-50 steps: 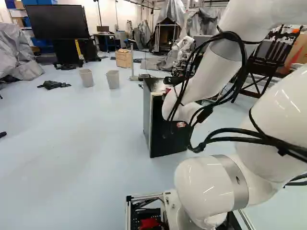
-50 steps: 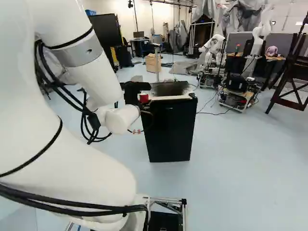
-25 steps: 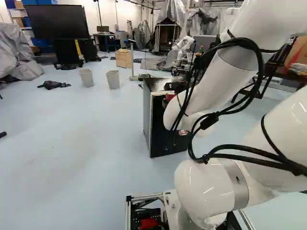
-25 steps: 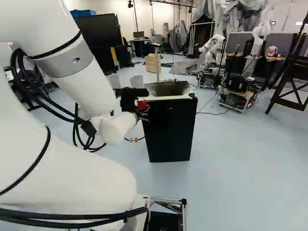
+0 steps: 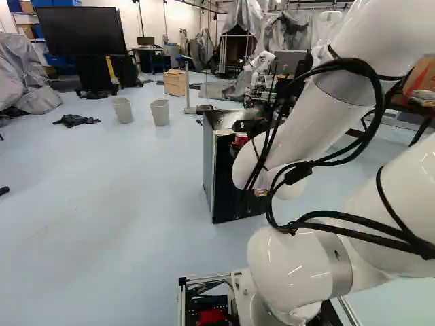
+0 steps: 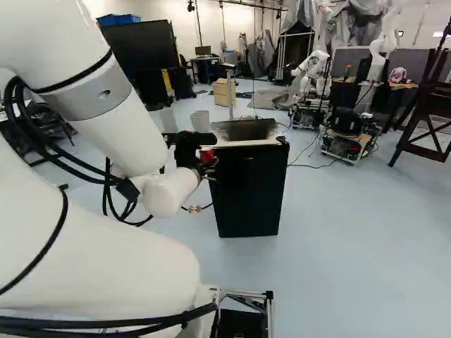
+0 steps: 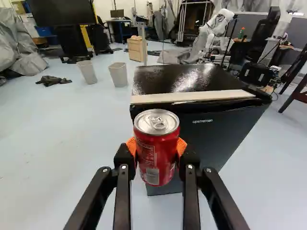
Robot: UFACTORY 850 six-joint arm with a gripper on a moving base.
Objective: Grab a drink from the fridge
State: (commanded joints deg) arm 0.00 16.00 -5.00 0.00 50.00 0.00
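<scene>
CAN IN THE GRIP, JUST OFF THE FRIDGE!

And the red can (image 7: 156, 165) sits squarely between the orange pads (image 7: 130, 146), the gripper (image 7: 156, 147) clamped on it from both sides! Its long axis stands near upright, lid up, before the closed fridge (image 7: 211, 136). The white arm (image 6: 116, 134) slopes forward and down; backing away looks the likely call.

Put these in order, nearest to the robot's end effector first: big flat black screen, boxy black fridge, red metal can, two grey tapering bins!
From the wrist view:
1. Can: inside the end effector.
2. Fridge: just beyond the can.
3. Bins: behind, side by side; too close to rank.
4. Screen: past the bins.
</scene>
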